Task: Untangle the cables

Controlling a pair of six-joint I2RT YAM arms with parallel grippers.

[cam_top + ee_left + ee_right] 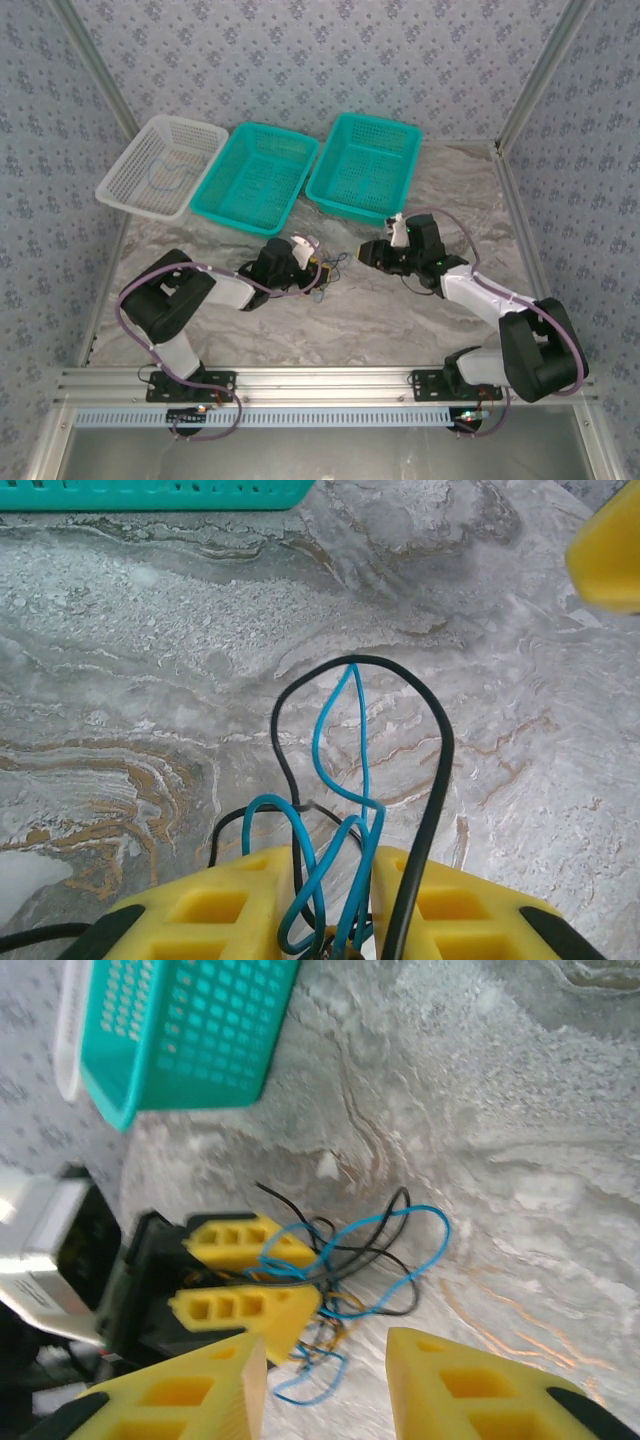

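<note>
Top external view: the cables [328,277] lie bunched at the middle of the table [400,320], held in the left gripper [316,268], with the right gripper [370,252] close by.
The left jaws stand narrow, pinching several cables together; the right jaws gape wide, holding nothing. With several in one pinch, pulling a crossed loop would likely cinch the knot or drag the bunch free.

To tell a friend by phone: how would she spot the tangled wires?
Find the marble table in front of the baskets. At the left gripper lies a small tangle of wires, blue and black, far thinner than the purple cables on the arms.
</note>
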